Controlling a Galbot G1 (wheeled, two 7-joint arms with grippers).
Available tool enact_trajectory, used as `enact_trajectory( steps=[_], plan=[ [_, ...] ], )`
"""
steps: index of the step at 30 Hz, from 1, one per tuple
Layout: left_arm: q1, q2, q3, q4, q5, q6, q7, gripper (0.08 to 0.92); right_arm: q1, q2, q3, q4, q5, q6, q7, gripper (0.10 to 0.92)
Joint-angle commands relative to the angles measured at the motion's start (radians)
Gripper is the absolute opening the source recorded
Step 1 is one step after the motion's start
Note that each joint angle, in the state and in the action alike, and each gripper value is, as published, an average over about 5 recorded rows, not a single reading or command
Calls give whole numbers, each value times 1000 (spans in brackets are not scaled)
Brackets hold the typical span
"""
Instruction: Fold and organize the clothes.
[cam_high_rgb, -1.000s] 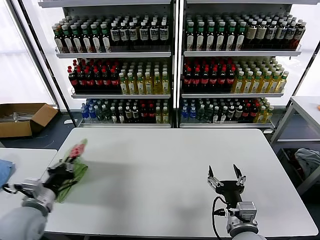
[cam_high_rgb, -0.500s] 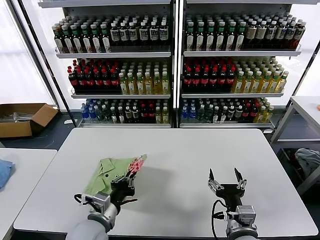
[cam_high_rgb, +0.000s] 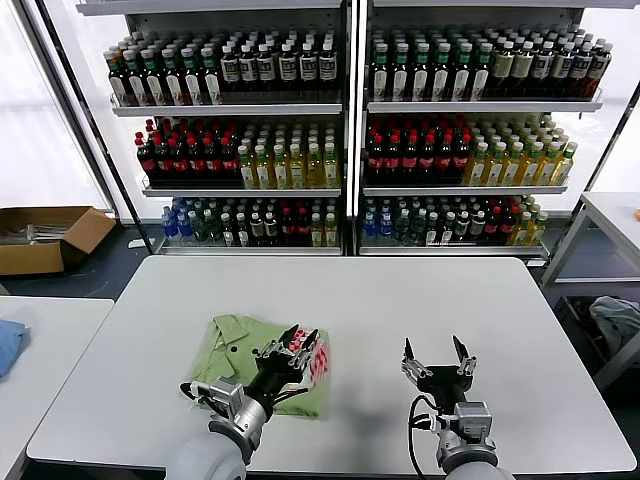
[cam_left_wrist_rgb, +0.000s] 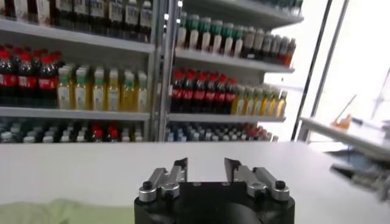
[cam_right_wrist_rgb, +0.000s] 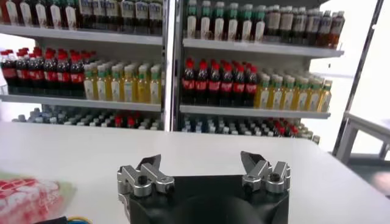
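Observation:
The light green shirt (cam_high_rgb: 240, 358) lies folded on the white table (cam_high_rgb: 400, 300), left of the middle near the front edge, collar to the back left and red-and-white print (cam_high_rgb: 318, 360) at its right end. My left gripper (cam_high_rgb: 297, 340) hovers over the print end, open and empty; in the left wrist view (cam_left_wrist_rgb: 205, 167) nothing is between its fingers and a strip of green fabric (cam_left_wrist_rgb: 55, 213) shows below it. My right gripper (cam_high_rgb: 433, 352) is open and empty over bare table to the right of the shirt. In the right wrist view (cam_right_wrist_rgb: 201, 163) the print (cam_right_wrist_rgb: 24, 198) shows off to the side.
Shelves of bottles (cam_high_rgb: 345, 130) stand behind the table. A cardboard box (cam_high_rgb: 45, 235) sits on the floor at the far left. A blue cloth (cam_high_rgb: 8, 342) lies on a side table at the left. A pale cloth bundle (cam_high_rgb: 618, 322) is at the right, beside another table (cam_high_rgb: 610, 212).
The left gripper and the shirt moved from the table's left edge rightwards to the front middle; the shirt now lies flat. The right gripper shifted slightly left.

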Motion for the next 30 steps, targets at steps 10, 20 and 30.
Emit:
enact_trajectory(
  steps=[10,20,30],
  plan=[
    [49,91,-307,-76,-95,63,-145,779,348,-49,-321,-180,589,-125,178,823],
    [79,96,-371,-70,-83,62,-147,823,380,3,-351,-279,486,-125,228,823],
    [71,96,-362,-37,-73,61,-149,823,377,29,-398,-299,434,-124,194,823]
  ],
)
